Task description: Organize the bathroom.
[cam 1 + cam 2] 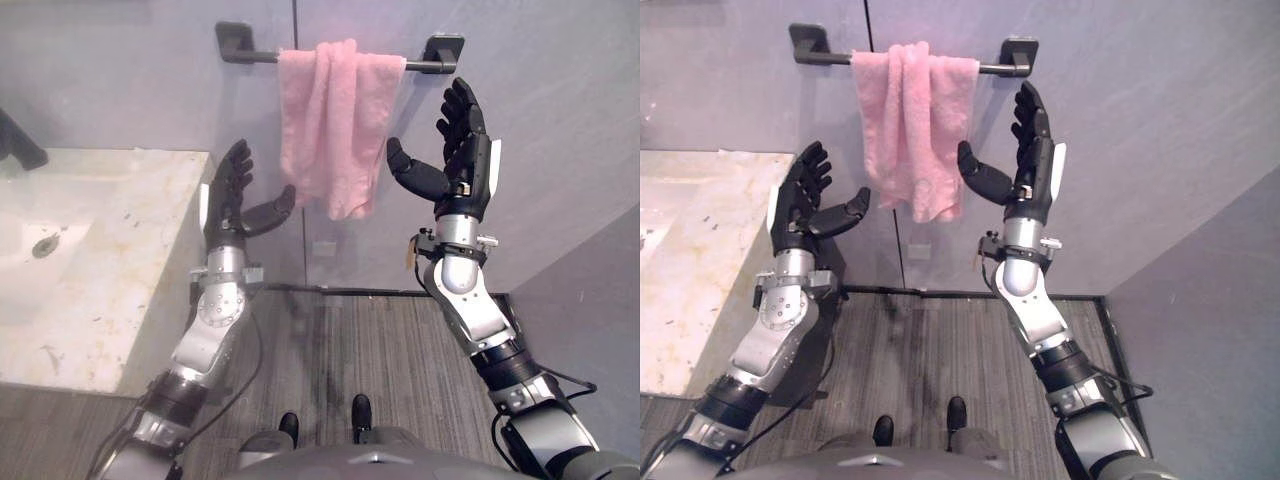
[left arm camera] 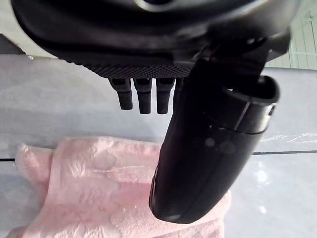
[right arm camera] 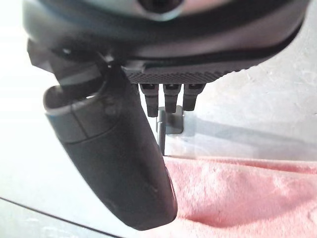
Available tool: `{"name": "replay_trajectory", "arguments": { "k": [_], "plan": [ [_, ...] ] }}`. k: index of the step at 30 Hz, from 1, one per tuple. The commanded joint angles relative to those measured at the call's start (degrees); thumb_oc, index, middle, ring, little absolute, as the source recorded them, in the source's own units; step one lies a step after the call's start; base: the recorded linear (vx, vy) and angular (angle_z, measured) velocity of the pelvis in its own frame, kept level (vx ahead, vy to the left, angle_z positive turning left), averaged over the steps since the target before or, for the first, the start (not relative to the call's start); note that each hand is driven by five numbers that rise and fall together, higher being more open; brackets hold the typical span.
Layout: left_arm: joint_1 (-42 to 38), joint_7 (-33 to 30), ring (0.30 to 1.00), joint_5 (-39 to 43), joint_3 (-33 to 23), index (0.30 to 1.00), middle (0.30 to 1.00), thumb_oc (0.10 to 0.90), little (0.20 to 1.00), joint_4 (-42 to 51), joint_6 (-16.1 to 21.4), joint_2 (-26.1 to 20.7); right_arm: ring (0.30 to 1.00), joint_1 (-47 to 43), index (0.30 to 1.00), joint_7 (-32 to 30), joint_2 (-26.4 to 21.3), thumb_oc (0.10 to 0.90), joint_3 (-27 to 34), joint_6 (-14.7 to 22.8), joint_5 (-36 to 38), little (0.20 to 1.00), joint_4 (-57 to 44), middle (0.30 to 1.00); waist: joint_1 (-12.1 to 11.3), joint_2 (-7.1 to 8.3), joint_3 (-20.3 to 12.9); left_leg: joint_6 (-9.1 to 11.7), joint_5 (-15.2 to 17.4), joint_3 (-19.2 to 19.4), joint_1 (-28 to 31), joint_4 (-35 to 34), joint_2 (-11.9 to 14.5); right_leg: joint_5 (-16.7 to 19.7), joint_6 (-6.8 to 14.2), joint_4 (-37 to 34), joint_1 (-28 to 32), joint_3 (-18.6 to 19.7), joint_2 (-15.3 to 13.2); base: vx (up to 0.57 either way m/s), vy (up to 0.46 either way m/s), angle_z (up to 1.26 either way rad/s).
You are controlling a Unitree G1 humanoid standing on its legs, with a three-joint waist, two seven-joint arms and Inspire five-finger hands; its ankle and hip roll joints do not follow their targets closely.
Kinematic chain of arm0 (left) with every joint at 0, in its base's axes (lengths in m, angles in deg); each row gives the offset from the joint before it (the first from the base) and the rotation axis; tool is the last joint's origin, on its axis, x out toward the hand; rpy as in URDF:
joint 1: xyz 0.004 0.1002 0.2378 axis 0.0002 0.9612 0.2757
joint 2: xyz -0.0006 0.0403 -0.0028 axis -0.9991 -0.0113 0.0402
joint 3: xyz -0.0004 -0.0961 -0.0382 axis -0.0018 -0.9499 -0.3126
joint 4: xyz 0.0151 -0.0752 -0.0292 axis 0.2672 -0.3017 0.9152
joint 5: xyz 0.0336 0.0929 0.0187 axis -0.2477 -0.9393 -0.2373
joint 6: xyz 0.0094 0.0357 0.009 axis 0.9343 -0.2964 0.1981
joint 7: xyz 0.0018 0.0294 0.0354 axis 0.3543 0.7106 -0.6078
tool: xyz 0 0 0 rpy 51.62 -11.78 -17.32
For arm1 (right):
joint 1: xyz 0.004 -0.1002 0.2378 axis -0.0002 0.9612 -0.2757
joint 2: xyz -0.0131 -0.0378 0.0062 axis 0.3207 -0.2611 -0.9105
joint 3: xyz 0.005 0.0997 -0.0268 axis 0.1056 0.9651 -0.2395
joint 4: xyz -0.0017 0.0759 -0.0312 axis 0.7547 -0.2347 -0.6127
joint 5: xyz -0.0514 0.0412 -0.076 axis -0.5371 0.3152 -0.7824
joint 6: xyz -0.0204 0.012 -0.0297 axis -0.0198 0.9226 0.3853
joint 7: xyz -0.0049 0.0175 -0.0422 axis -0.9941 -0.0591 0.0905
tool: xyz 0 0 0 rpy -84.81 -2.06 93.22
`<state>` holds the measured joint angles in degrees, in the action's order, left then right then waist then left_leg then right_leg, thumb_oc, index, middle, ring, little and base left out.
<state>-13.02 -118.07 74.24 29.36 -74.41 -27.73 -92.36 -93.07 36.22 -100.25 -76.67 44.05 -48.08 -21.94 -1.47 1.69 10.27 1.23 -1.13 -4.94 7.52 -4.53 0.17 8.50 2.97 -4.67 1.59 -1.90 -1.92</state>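
Observation:
A pink towel [image 1: 335,125] hangs bunched over a black towel bar [image 1: 430,62] on the grey wall. My left hand [image 1: 232,195] is raised to the left of the towel's lower part, open, thumb pointing toward the cloth without touching it. My right hand [image 1: 462,140] is up on the towel's right side, open, its thumb [image 1: 412,168] close to the towel's edge but apart from it. The left wrist view shows the towel [image 2: 94,193] past the straight fingers, and in the right wrist view the towel [image 3: 237,193] and the bar's bracket [image 3: 171,121] lie beyond them.
A pale stone counter [image 1: 110,270] with a sink drain [image 1: 45,243] stands at the left, its edge close to my left forearm. Dark plank floor [image 1: 370,350] lies below. A grey wall panel [image 1: 590,320] closes in on the right.

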Motion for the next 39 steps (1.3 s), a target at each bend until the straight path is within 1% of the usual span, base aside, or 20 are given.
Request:
{"name": "replay_trajectory", "arguments": {
  "k": [1, 4, 6, 8, 10, 12, 13, 14, 17, 19, 21, 23, 26, 27, 28, 31, 33, 36, 38, 39],
  "plan": [
    [-2.6, -1.35, 0.9, -1.7, 1.05, 0.9, 0.9, 0.8, 0.9, 3.75, 6.39, -0.59, 0.9, -3.66, 0.9, 4.36, 0.51, 0.8, 2.87, 3.95, 3.63, 0.9, -2.86, 0.9, -0.22, 0.66, -6.81, -3.21, 1.02, 4.09, -2.0, 1.4, -3.55, -2.84, -0.2, 0.29, 1.79, -1.39, 1.16, 0.1, -0.042, 0.02],
    [-2.01, -1.35, 0.9, -1.91, 0.84, 0.9, 0.9, 0.8, 0.9, 3.87, 6.55, -0.73, 0.9, -3.28, 0.9, 5.85, 0.5, 0.8, 3.65, 3.56, 5.95, 0.9, -2.04, 0.9, -0.35, 1.31, -6.8, -2.35, 2.22, 4.81, -2.9, 4.77, -3.25, -3.21, -0.72, 0.13, 2.44, -1.85, 0.97, 0.11, -0.071, 0.08],
    [-1.78, -0.94, 0.9, -1.41, 0.44, 0.9, 0.9, 0.8, 0.9, 4.29, 7.39, -0.88, 0.9, -3.28, 0.9, 6.7, -0.24, 0.8, 4.93, 2.95, 7.52, 0.9, -1.86, 0.9, -0.49, 2.16, -6.25, -1.62, 3.13, 5.41, -5.28, 11.5, -3.57, -3.21, -1.25, 0.4, 2.66, -2.56, 0.39, 0.07, -0.052, 0.18],
    [-2.0, -0.91, 0.9, -1.21, 0.49, 0.9, 0.9, 0.8, 0.9, 4.13, 7.54, -0.76, 0.9, -3.13, 0.9, 8.0, -0.73, 0.8, 5.51, 3.18, 9.18, 0.9, -1.51, 0.9, -0.62, 2.38, -5.75, -1.3, 2.79, 5.03, -7.08, 14.98, -3.8, -3.49, -1.48, 1.0, 2.59, -3.48, 0.26, 0.07, -0.006, 0.36],
    [-2.5, -0.57, 0.9, -0.6, 0.92, 0.9, 0.9, 0.8, 0.9, 3.45, 7.8, -0.43, 0.9, -3.39, 0.9, 8.91, -0.52, 0.8, 5.47, 3.2, 9.99, 0.9, -0.68, 0.9, -0.76, 2.35, -5.59, -0.98, 1.95, 5.43, -7.53, 12.64, -3.2, -3.62, -1.29, 0.87, 2.9, -4.34, 0.26, 0.09, 0.04, 0.36],
    [-2.96, -0.11, 0.9, -0.49, 1.24, 0.9, 0.9, 0.8, 0.9, 2.55, 8.47, -0.03, 0.9, -4.05, 0.9, 9.71, -0.36, 0.8, 5.41, 3.0, 10.69, 0.9, 0.67, 0.9, -0.83, 2.01, -5.74, -0.64, 0.3, 6.92, -7.4, 6.59, -1.74, -4.04, -1.06, 0.18, 3.6, -5.35, 0.35, 0.14, 0.089, 0.35],
    [-3.12, 0.37, 0.9, -0.34, 1.57, 0.9, 0.9, 0.8, 0.9, 2.54, 8.61, 0.21, 0.9, -3.91, 0.9, 9.51, -0.48, 0.8, 5.62, 2.77, 10.68, 0.9, 0.75, 0.9, -0.82, 1.7, -5.82, -0.3, -1.77, 7.95, -7.19, 2.82, -0.96, -4.47, -0.94, 0.0, 4.1, -5.99, 0.43, 0.2, 0.142, 0.34],
    [-2.97, 1.15, 0.9, -0.4, 1.95, 0.9, 0.9, 0.8, 0.9, 3.27, 8.5, 0.15, 0.9, -2.11, 0.9, 10.42, -1.99, 0.8, 6.71, 2.88, 11.24, 0.9, -0.13, 0.9, -0.53, 1.73, -5.52, -0.21, -2.41, 8.89, -8.2, 2.98, -0.62, -5.1, -0.81, 0.46, 4.45, -6.65, 0.0, 0.16, 0.116, 0.3],
    [-4.2, 0.67, 0.9, 0.7, 3.26, 0.9, 0.9, 0.8, 0.9, 2.12, 6.91, 0.41, 0.9, -2.92, 0.9, 10.64, -2.91, 0.8, 7.26, 2.47, 14.7, 0.9, 1.15, 0.9, -0.18, 1.63, -6.68, -0.52, -2.74, 8.07, -5.99, 0.02, -0.92, -4.62, -0.23, -0.19, 4.45, -7.9, -0.58, 0.18, 0.133, 0.11],
    [-4.73, 0.59, 0.9, 0.61, 3.43, 0.9, 0.9, 0.8, 0.9, 1.89, 6.69, 0.5, 0.9, -3.9, 0.9, 10.9, -3.17, 0.8, 7.7, 2.39, 15.23, 0.9, 2.34, 0.9, -0.18, 1.54, -7.0, -0.52, -2.55, 7.98, -5.44, -0.31, -0.97, -4.61, -0.05, -0.25, 4.45, -8.33, -0.68, 0.14, 0.082, 0.0],
    [-5.01, 0.57, 0.9, 1.03, 3.22, 0.9, 0.9, 0.8, 0.9, 2.89, 5.06, 0.31, 0.9, -4.94, 0.9, 9.41, -3.36, 0.8, 8.33, 1.81, 14.94, 0.9, 2.7, 0.9, -0.2, 1.33, -7.62, -0.96, -1.85, 7.95, -4.28, -0.44, -1.48, -4.83, 0.14, 0.16, 4.48, -8.82, -1.06, 0.19, 0.12, 0.0],
    [-4.49, 0.47, 0.9, 1.32, 2.81, 0.9, 0.9, 0.8, 0.9, 3.65, 4.26, 0.1, 0.9, -4.15, 0.9, 6.54, -2.76, 0.8, 8.91, 1.93, 12.65, 0.9, 1.72, 0.9, -0.01, 1.07, -7.64, -1.59, -1.39, 8.32, -3.67, -0.38, -1.73, -5.34, 0.31, 1.74, 4.08, -8.9, -1.4, 0.13, 0.11, -0.04],
    [-3.56, -0.25, 0.9, 0.9, 2.77, 0.9, 0.9, 0.8, 0.9, 4.32, 3.96, 0.01, 0.9, -1.97, 0.9, 1.4, -1.39, 0.8, 9.08, 3.97, 6.74, 0.9, -1.02, 0.9, 0.6, 0.67, -7.22, -2.83, -0.71, 9.38, -3.03, -0.24, -2.18, -5.42, 1.22, 6.42, 2.35, -8.82, -2.35, 0.11, 0.123, -0.08],
    [-3.5, -0.58, 0.9, 1.05, 2.93, 0.9, 0.9, 0.8, 0.9, 4.4, 3.92, -0.04, 0.9, -1.37, 0.9, -0.07, -0.74, 0.8, 9.04, 4.38, 4.68, 0.9, -2.29, 0.9, 0.81, 0.47, -6.88, -3.36, -0.45, 9.92, -2.82, -0.22, -2.24, -4.94, 1.87, 9.19, 1.29, -9.05, -2.95, 0.07, 0.129, -0.1],
    [-3.74, -1.38, 0.9, 0.61, 3.31, 0.9, 0.9, 0.8, 0.9, 4.21, 4.47, -0.24, 0.9, -0.69, 0.9, -1.13, 0.2, 0.8, 8.62, 4.98, 2.6, 0.9, -3.61, 0.9, 1.14, -0.01, -6.11, -3.99, -0.24, 10.61, -2.64, -0.07, -2.19, -4.42, 2.36, 14.96, -0.56, -9.28, -3.43, 0.07, 0.119, -0.12],
    [-4.09, -1.9, 0.9, -0.56, 3.45, 0.9, 0.9, 0.8, 0.9, 3.86, 4.61, -0.53, 0.9, 0.33, 0.9, 0.94, 0.95, 0.8, 7.62, 5.35, 3.81, 0.9, -5.01, 0.9, 1.36, -0.33, -4.86, -4.34, 0.07, 10.76, -2.17, 0.04, -2.22, -2.61, 3.0, 22.09, -4.44, -8.58, -4.06, 0.08, 0.046, -0.21],
    [-4.46, -1.8, 0.9, -0.2, 3.14, 0.9, 0.9, 0.8, 0.9, 3.49, 4.48, -0.63, 0.9, 0.07, 0.9, 2.18, 1.15, 0.8, 7.18, 5.21, 4.11, 0.9, -4.51, 0.9, 1.38, -0.18, -4.61, -4.14, 0.38, 10.87, -1.64, -0.21, -2.12, -2.15, 3.13, 20.79, -5.19, -9.06, -4.43, 0.14, -0.054, -0.19],
    [-4.52, -0.89, 0.9, 0.14, 1.57, 0.9, 0.9, 0.8, 0.9, 3.62, 4.06, -0.56, 0.9, -0.97, 0.9, 5.58, 1.03, 0.8, 6.46, 3.07, 8.18, 0.9, -4.09, 0.9, 1.45, 0.27, -4.73, -2.94, 1.42, 12.2, -0.28, -0.47, -1.46, -2.63, 3.09, 9.49, -3.99, -11.48, -4.22, 0.24, -0.143, -0.28],
    [-3.46, -0.7, 0.9, 0.03, 1.17, 0.9, 0.9, 0.8, 0.9, 4.14, 4.26, -0.63, 0.9, -0.54, 0.9, 7.8, 1.24, 0.8, 6.54, 2.52, 9.73, 0.9, -4.29, 0.9, 2.29, 0.74, -4.62, -3.15, 3.32, 12.71, 1.63, -0.47, -1.96, 1.09, 3.68, 4.45, -5.56, -11.23, -3.08, 0.27, -0.171, -0.1],
    [-3.27, -0.75, 0.9, -0.33, 1.15, 0.9, 0.9, 0.8, 0.9, 3.96, 4.48, -0.75, 0.9, -0.36, 0.9, 8.4, 1.43, 0.8, 6.44, 2.68, 10.6, 0.9, -4.24, 0.9, 2.63, 0.75, -4.54, -3.41, 3.74, 12.99, 2.11, -0.47, -1.94, 0.76, 3.61, 4.74, -6.13, -10.83, -2.48, 0.26, -0.169, 0.01]
  ]
}}
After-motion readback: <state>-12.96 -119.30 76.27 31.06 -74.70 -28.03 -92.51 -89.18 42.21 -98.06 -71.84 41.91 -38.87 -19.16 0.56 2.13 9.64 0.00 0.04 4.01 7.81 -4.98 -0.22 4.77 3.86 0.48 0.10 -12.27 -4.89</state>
